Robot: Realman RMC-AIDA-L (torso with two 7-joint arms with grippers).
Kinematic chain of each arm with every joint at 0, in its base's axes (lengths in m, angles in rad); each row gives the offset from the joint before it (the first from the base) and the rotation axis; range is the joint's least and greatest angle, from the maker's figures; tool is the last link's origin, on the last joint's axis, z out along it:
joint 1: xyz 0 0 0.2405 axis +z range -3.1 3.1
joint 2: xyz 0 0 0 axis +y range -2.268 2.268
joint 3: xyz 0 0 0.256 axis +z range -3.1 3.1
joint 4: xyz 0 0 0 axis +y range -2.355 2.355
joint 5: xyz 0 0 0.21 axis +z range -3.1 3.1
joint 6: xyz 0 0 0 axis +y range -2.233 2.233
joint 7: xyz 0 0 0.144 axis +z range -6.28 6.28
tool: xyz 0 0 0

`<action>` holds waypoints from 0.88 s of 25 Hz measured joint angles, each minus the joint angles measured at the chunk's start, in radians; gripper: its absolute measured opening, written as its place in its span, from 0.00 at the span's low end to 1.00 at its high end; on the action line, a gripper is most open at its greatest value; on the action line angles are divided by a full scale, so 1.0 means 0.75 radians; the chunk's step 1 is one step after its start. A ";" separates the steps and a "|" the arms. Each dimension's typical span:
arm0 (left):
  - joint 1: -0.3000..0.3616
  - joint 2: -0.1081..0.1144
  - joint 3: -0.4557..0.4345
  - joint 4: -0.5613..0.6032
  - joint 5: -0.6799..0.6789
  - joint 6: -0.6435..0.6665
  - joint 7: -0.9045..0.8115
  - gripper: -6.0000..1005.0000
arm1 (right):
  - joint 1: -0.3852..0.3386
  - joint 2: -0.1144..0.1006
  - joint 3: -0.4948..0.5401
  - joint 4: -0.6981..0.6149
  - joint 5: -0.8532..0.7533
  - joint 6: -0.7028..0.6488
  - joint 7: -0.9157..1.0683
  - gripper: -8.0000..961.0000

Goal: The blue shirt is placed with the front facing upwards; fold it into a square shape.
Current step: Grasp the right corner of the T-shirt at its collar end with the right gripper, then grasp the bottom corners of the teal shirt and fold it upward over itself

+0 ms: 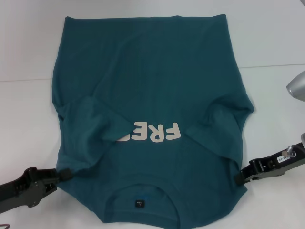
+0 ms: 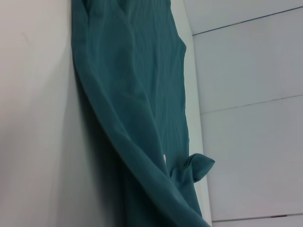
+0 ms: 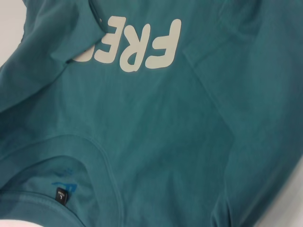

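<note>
Blue shirt (image 1: 152,95): soft, light, limp cotton, spread print-up on the white table (image 1: 271,38), collar at 6 o'clock, sleeves folded inward; judged best taken at the shoulder edges, where left gripper (image 1: 62,175) and right gripper (image 1: 239,176) are seen, the left apparently pinched on cloth, the right still closing.

blue shirt (image 1: 157,76) matt cloth, print perhaps rubbery

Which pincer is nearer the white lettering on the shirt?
Neither clearly. The left pincer is at the blue shirt's left edge and the right pincer at its right edge, both below the white lettering, about equally far.
</note>
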 joint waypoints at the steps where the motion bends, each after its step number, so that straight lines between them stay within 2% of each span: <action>1: 0.000 0.000 0.000 0.000 0.000 0.001 0.000 0.05 | 0.000 -0.002 0.002 -0.001 0.001 -0.005 0.000 0.40; 7: 0.003 0.001 0.009 0.000 0.018 0.010 0.000 0.05 | -0.019 -0.010 0.014 -0.072 0.005 -0.083 0.002 0.16; 9: 0.003 0.004 0.016 0.004 0.037 0.022 0.000 0.05 | -0.027 -0.014 0.014 -0.093 0.003 -0.119 0.003 0.04; 17: 0.018 0.026 0.020 0.069 0.222 0.135 -0.054 0.05 | -0.076 -0.070 0.006 -0.144 -0.022 -0.336 0.012 0.04; 19: 0.023 0.026 0.020 0.083 0.264 0.170 -0.056 0.05 | -0.084 -0.073 0.004 -0.162 -0.065 -0.380 0.013 0.04; 22: 0.034 0.022 0.021 0.114 0.352 0.219 -0.067 0.05 | -0.090 -0.061 0.004 -0.190 -0.153 -0.452 -0.010 0.04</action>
